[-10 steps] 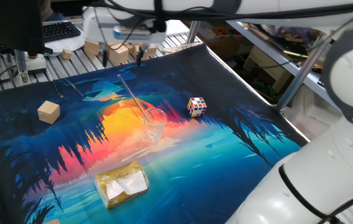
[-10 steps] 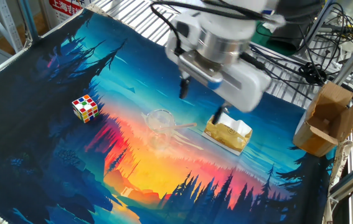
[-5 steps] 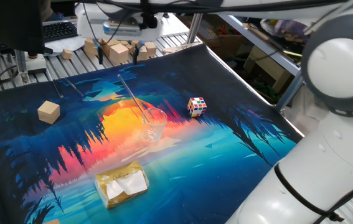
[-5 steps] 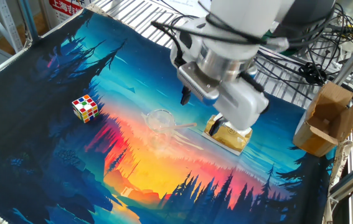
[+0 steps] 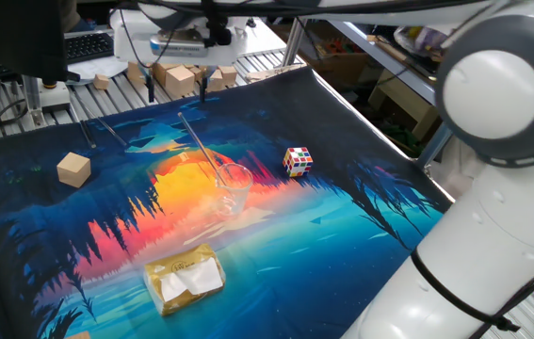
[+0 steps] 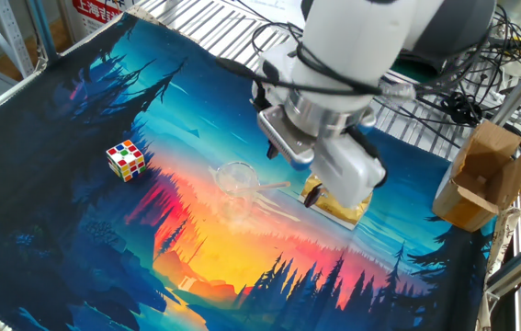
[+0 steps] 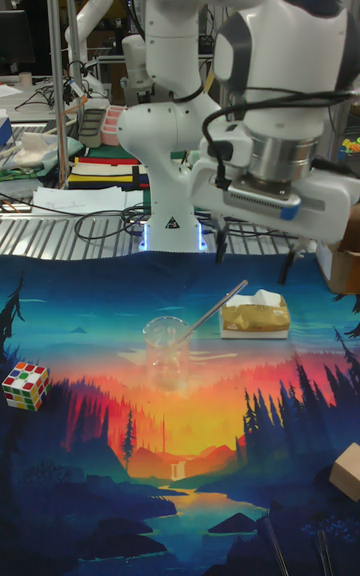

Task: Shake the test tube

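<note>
The test tube (image 5: 200,149) is a thin clear tube that leans with its lower end inside a squat clear cup (image 5: 233,188) in the middle of the painted mat. It shows again as the test tube (image 7: 214,311) slanting up to the right out of the cup (image 7: 165,350), and as the test tube (image 6: 270,187) beside the cup (image 6: 236,176). My gripper (image 5: 177,88) hangs open and empty above the mat's far edge, apart from the tube. The gripper (image 7: 254,258) sits above the tube's upper end, and the gripper (image 6: 292,173) is just right of the cup.
On the mat lie a Rubik's cube (image 5: 297,160), a wooden block (image 5: 73,169) and a yellow packet (image 5: 185,278), the packet (image 6: 341,202) partly behind the gripper. Several wooden blocks (image 5: 177,76) sit on the rack behind. A cardboard box (image 6: 477,175) stands off the mat.
The gripper has shifted a little and come lower over the packet's side of the cup, still open. Tube and cup have not moved.
</note>
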`<action>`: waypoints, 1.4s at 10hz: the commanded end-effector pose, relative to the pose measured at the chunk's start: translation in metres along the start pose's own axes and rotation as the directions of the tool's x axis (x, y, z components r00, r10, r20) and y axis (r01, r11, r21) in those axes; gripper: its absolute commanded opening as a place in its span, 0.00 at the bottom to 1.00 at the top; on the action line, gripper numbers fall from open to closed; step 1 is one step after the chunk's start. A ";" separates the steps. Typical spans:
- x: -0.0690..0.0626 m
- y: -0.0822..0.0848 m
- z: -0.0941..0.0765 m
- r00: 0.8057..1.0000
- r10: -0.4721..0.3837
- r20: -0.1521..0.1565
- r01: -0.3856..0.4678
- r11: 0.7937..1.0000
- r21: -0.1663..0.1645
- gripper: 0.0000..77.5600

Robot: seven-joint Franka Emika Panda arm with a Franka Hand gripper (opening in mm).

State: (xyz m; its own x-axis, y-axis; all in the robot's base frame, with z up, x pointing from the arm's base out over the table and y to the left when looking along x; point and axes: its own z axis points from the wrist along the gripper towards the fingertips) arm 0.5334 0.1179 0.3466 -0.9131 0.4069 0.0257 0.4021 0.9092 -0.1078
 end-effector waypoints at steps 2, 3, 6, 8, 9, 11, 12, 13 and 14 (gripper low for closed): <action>-0.001 0.001 0.004 0.996 0.091 0.003 -0.091 0.991 0.095 0.99; -0.002 0.001 0.006 0.994 0.108 0.003 -0.107 0.989 0.102 0.99; -0.003 0.002 0.014 0.990 0.142 0.022 -0.144 0.982 0.124 0.99; -0.003 0.003 0.016 0.988 0.154 0.032 -0.157 0.977 0.142 0.99; -0.004 0.003 0.020 0.986 0.159 0.045 -0.164 0.974 0.158 0.99; -0.006 0.004 0.028 0.984 0.162 0.076 -0.174 0.964 0.201 0.99; -0.007 0.004 0.028 0.984 0.164 0.076 -0.176 0.964 0.201 0.99; -0.010 0.006 0.029 0.981 0.173 0.090 -0.189 0.956 0.224 0.99; -0.011 0.005 0.030 0.979 0.179 0.095 -0.196 0.953 0.232 0.99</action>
State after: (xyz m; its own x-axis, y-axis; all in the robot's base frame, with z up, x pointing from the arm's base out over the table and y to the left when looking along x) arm 0.5408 0.1165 0.3164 -0.8345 0.5460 -0.0745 0.5377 0.7772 -0.3270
